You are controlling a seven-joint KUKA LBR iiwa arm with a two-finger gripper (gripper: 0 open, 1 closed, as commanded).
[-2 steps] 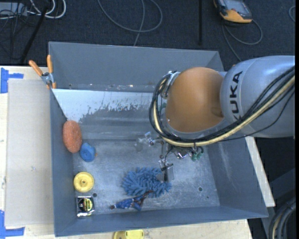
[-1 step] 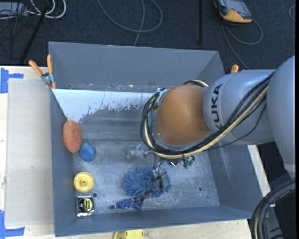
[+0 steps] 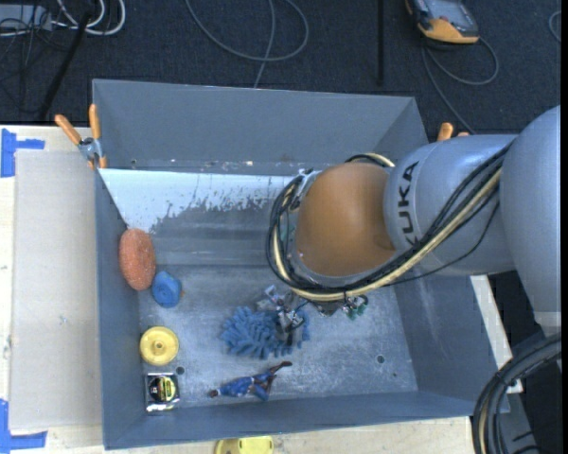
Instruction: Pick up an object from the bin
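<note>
My gripper (image 3: 286, 316) reaches down from under the orange wrist cover into the middle of the bin. Its tip sits right at the upper right edge of a blue frilly, mop-like thing (image 3: 253, 333). Whether that thing is between the fingers is hidden. Just below it, near the front wall, lies a small dark blue, thin, figure-like thing (image 3: 249, 384).
Along the left side of the bin lie an orange oval sponge-like lump (image 3: 137, 258), a small blue lump (image 3: 167, 288), a yellow round disc (image 3: 159, 345) and a small black and yellow tape measure (image 3: 161, 390). The arm covers the bin's upper right part.
</note>
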